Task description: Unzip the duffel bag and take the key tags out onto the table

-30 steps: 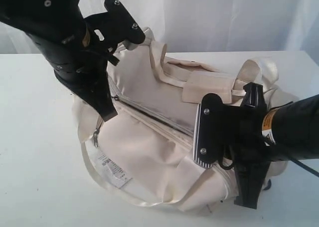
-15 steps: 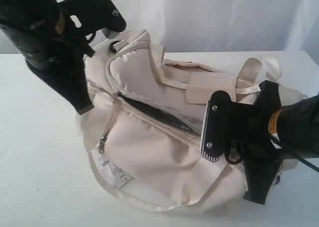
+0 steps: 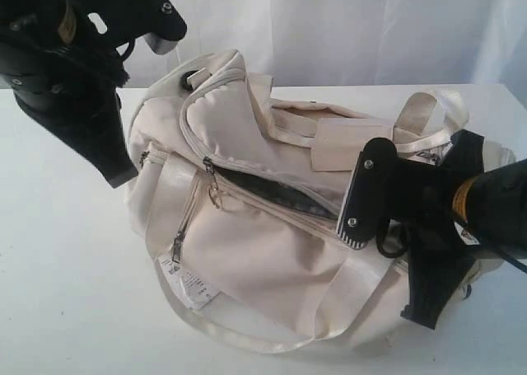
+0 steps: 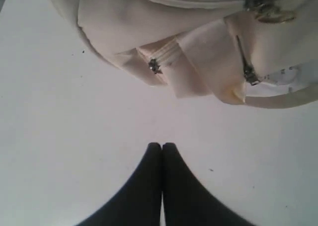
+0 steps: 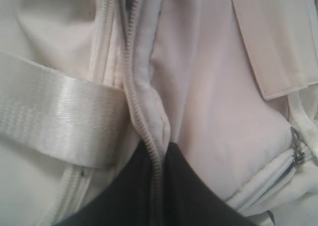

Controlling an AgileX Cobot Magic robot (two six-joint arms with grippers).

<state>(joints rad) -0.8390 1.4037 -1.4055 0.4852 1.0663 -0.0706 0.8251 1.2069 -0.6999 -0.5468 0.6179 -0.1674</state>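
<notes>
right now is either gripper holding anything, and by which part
The right gripper pinches the duffel bag by the zipper edge of its opening. The left gripper is shut on nothing, over the table beside the bag.

The cream-white duffel bag (image 3: 272, 260) sits slumped and rumpled on the plain white surface (image 3: 58, 292), its length running from back left to front right in the exterior view. Its main zipper (image 5: 133, 92) stands partly open, a narrow slit showing dark grey lining (image 3: 276, 194), with a metal pull ring (image 3: 216, 195) hanging at the slit's left end. A white paper label (image 3: 188, 286) hangs low on the front, and a satin strap (image 3: 247, 339) loops onto the surface below it
</notes>
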